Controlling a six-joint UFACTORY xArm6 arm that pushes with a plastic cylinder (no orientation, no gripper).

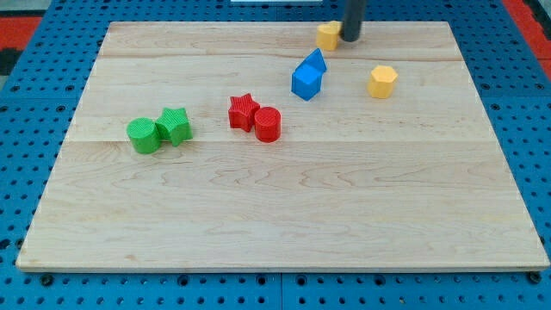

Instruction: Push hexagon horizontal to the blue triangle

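Note:
A yellow hexagon block (383, 82) lies on the wooden board toward the view's upper right. A blue triangle block (315, 61) stands to its left and slightly higher, touching a blue cube-like block (305, 82) just below it. My tip (351, 38) is near the board's top edge, right beside a second yellow block (328, 35), touching or almost touching its right side. The tip is above and to the right of the blue triangle and above-left of the yellow hexagon.
A red star (244, 111) and a red cylinder (268, 124) sit together at the centre. A green cylinder (143, 135) and a green star-like block (174, 126) sit together at the left. The board (275, 215) rests on a blue pegboard.

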